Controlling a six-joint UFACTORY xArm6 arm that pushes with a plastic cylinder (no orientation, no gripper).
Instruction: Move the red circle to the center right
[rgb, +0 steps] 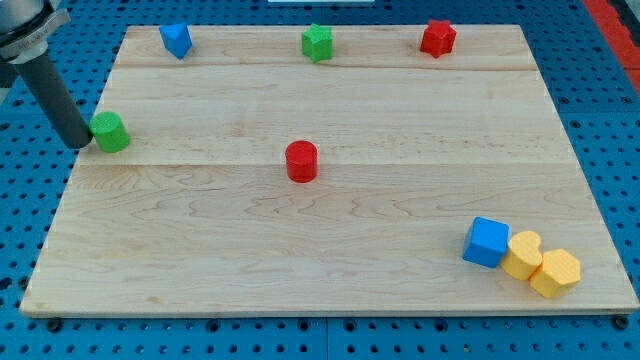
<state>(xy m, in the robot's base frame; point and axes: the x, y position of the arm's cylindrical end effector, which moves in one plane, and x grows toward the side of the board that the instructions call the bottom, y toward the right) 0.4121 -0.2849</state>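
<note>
With no gripper to report, my tip (78, 143) touching the green block (110, 132) at the desk's (400, 100) left edge risks striking the red circle (301, 161) off-centre, veering it away from the right edge.

My board (400, 110) looked like pale, smooth wood with visible grain and seams. The red circle (301, 161) seemed matt plastic. The rod above my tip (80, 145) was dark, slightly glossy.
</note>
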